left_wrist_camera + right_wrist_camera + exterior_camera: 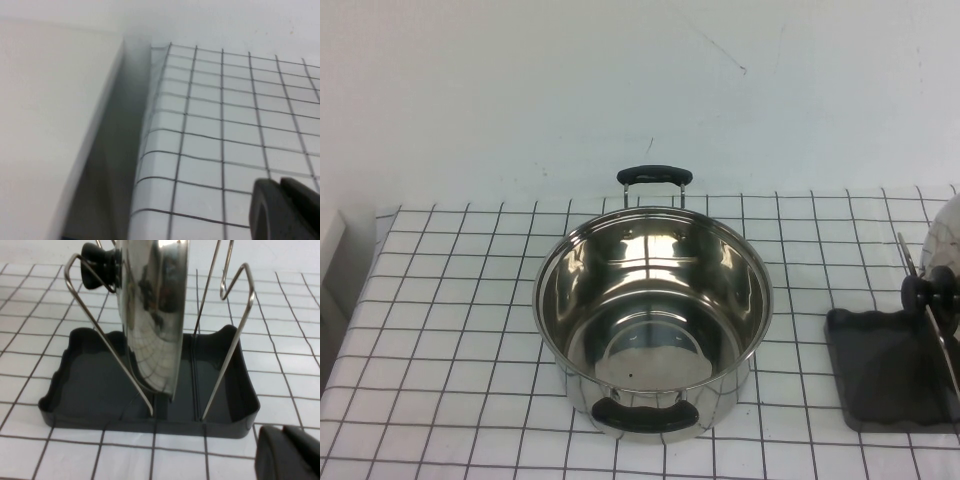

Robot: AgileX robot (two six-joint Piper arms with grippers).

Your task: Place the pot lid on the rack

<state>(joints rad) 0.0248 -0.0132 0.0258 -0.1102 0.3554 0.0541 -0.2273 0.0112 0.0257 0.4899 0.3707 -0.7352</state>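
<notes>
The shiny steel pot lid (155,315) stands on its edge in the rack, leaning between the upright wires (235,340), with its black knob (99,262) to one side. The rack's dark grey tray (90,370) lies on the checked cloth. In the high view the lid (930,296) and the rack (880,370) are at the right edge of the table. My right gripper (284,431) is shut and empty, just in front of the tray's near corner and apart from it. My left gripper (281,183) is shut and empty over the cloth near the table's left edge.
A deep steel pot (655,310) with two black handles stands uncovered in the middle of the table. A white wall runs behind it. A pale flat surface (50,125) lies beside the cloth's left edge, across a dark gap.
</notes>
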